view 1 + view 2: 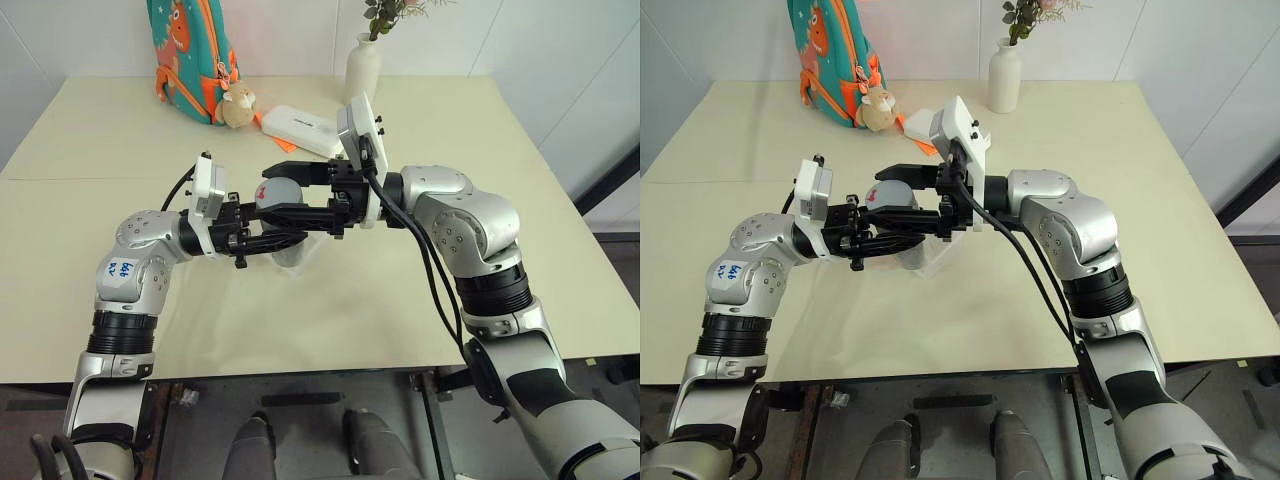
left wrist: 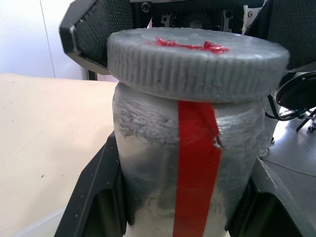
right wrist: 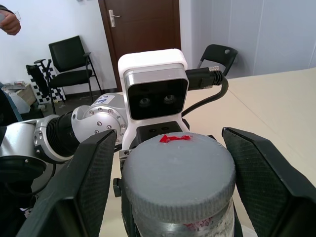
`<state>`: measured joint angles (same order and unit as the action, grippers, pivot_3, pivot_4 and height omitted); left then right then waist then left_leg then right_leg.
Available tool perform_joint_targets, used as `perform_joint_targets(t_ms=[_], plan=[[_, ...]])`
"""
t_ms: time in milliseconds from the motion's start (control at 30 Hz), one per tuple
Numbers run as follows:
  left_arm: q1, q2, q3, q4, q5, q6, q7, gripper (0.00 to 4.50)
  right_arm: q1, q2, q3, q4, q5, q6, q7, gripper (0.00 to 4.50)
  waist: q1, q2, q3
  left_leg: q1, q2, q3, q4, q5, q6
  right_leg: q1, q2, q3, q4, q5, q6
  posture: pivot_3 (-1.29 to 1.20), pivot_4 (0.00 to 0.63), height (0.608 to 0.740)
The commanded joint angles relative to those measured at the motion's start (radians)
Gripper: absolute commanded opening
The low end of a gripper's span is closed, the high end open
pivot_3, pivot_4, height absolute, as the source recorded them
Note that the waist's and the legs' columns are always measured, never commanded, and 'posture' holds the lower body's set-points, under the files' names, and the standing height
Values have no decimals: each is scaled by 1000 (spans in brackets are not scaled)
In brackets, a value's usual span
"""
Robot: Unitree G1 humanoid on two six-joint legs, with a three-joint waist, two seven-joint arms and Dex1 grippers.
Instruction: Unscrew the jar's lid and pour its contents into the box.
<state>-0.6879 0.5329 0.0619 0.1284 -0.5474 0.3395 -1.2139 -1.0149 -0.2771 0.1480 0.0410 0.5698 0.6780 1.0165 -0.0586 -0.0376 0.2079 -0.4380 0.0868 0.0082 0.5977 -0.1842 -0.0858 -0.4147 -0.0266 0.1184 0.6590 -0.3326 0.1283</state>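
The jar is silvery-clear with a red strip down its side, and stands upright in the air above the middle of the table. My left gripper is shut on the jar's body from the left. The grey ribbed lid sits on top of the jar with a red smear on it. My right gripper reaches in from the right, and its black fingers are shut on the lid's two sides. The clear box lies on the table just below the jar, partly hidden by the grippers. I cannot see the contents inside the jar.
At the table's far side are a white oblong case, a white vase with a sprig, a teal and orange backpack and a small plush toy. A person's hand shows far off, near black chairs.
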Motion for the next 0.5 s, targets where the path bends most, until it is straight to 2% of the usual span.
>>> perform_joint_targets(t_ms=[33, 233, 433, 500], plan=[[-7, 8, 19, -41, -20, -1, 2, 1942, -8, 1, -12, -32, 1, -18, -1, 2987, 0, 0, 0, 0, 0, 0, 0, 0, 0, 0, 0, 0, 0, 0, 0, 0, 150, 740], [-8, 9, 21, -40, -20, 0, 0, 1942, -15, 21, -47, -40, 34, 9, -33, 2987, 0, 0, 0, 0, 0, 0, 0, 0, 0, 0, 0, 0, 0, 0, 0, 0, 150, 740], [-4, 15, 26, -42, -18, 0, -2, 1942, -64, 111, -264, -67, 325, 196, -198, 2987, 1, 0, 0, 0, 0, 0, 0, 0, 0, 0, 0, 0, 0, 0, 0, 0, 150, 740], [2, 20, 28, -48, -18, 2, -1, 1942, -70, 109, -316, -90, 372, 204, -246, 2987, 1, 0, 0, 0, 0, 0, 0, 0, 0, 0, 0, 0, 0, 0, 0, 0, 150, 740]])
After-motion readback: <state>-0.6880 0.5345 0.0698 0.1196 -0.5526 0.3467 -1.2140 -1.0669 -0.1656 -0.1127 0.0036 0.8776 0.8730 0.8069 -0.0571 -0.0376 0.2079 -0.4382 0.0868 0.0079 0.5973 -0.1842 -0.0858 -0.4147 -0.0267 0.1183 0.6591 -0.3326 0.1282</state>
